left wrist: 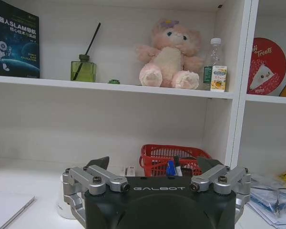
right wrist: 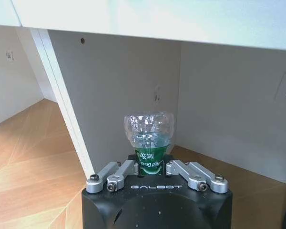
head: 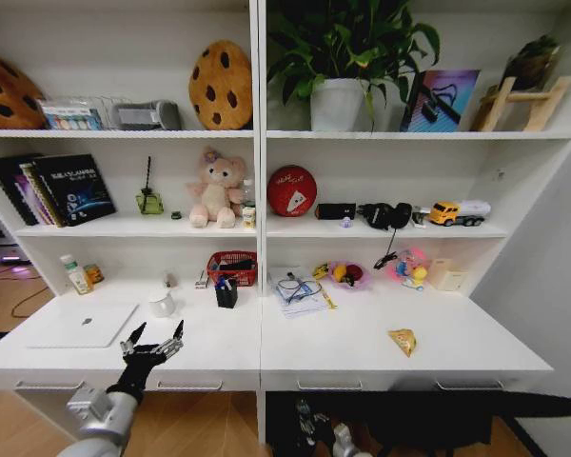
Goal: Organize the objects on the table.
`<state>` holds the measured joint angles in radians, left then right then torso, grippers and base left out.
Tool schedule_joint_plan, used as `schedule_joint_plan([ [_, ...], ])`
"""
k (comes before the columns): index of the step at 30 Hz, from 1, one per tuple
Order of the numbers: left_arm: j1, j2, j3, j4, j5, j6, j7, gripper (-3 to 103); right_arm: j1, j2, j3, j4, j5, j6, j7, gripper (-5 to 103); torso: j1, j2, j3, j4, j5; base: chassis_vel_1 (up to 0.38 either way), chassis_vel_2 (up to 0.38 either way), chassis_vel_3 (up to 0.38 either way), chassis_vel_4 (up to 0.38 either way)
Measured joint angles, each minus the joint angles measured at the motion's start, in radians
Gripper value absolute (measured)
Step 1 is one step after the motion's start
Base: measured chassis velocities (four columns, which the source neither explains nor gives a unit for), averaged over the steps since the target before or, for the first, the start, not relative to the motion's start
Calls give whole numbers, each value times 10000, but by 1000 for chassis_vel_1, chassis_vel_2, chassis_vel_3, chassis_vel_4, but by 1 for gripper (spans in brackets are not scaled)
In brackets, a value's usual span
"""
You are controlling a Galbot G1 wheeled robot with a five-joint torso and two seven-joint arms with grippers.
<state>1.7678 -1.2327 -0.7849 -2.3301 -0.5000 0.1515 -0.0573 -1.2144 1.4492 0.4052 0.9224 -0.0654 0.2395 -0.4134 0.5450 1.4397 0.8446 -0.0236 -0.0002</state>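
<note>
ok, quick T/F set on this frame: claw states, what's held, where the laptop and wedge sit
1. The left claw is open above the desk's front edge. True.
2. The right claw is empty. False: it is shut on a clear bottle, below the desk.
3. The silver laptop lies closed on the table. True.
4. The yellow wedge sits on the laptop. False: it lies apart, on the right side of the desk.
5. The red basket stands on the top shelf. False: it is on the desk, at the back.
</note>
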Motion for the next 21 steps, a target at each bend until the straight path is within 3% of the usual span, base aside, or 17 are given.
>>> schedule_joint_plan([
  [5, 0, 0, 0, 0, 0, 0, 0, 100, 353, 267, 79, -432, -216, 156, 265, 27, 0, 1, 0, 2, 1, 0, 0, 0, 0],
  [8, 0, 0, 0, 0, 0, 0, 0, 100, 783, 537, 181, -1081, -535, 364, 466, 44, 0, -1, 0, 0, 1, 0, 0, 0, 0],
  [15, 0, 0, -1, 0, 0, 0, 0, 100, 1286, 847, 261, -1766, -838, 541, 716, 65, 0, 0, 0, 2, 1, 0, 0, 0, 0],
  [16, 0, 0, 0, 0, 0, 0, 0, 100, 1375, 903, 289, -1926, -913, 617, 847, 77, 0, 0, 0, 2, 0, 0, 0, 0, 0],
  [18, 0, 0, 0, 0, 0, 0, 0, 100, 1412, 932, 307, -2010, -951, 661, 915, 77, 0, 0, 0, 2, 0, 0, 0, 0, 0],
  [21, 0, 0, 0, 0, 0, 1, 0, 100, 1279, 939, 327, -1966, -1038, 636, 1136, 92, 1, 0, 0, 3, 2, 0, 0, 0, 0],
])
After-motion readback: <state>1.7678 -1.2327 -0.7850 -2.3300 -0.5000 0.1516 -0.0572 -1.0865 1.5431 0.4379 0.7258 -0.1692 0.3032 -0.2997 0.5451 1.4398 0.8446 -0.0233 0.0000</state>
